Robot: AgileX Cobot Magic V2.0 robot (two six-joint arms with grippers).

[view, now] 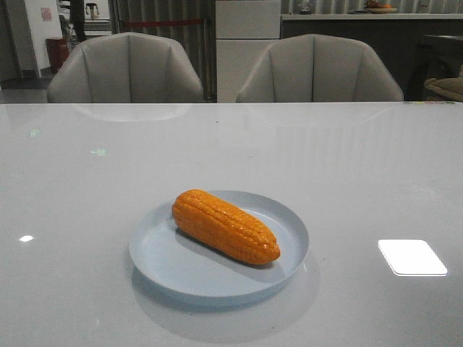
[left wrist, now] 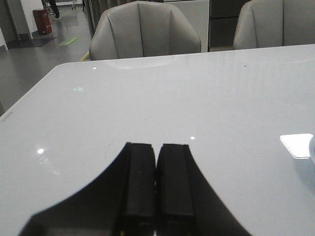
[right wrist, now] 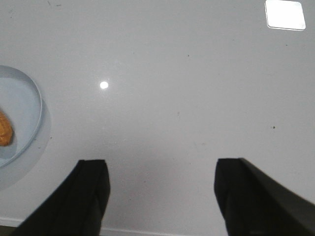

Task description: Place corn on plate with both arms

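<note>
Corn [view: 225,225] lies diagonally on the pale blue plate [view: 282,271] on a glossy white table [view: 362,166], grey chairs [view: 126,69] beyond. I see the left gripper [left wrist: 157,184] pressed closed, the right gripper [right wrist: 160,196] spread wide, both arms cut off.

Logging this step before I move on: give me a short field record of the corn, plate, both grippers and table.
corn: orange cob lying on its side inside the plate, set diagonally, tapered end toward the front right
plate: pale blue, round, flat on the table, near the front centre
left gripper: fingers shut together, nothing between them, above bare table
right gripper: fingers wide apart, empty, beside the plate and clear of it
table: glossy white, with light reflections
task state: corn rests on the plate, neither gripper touching it
</note>
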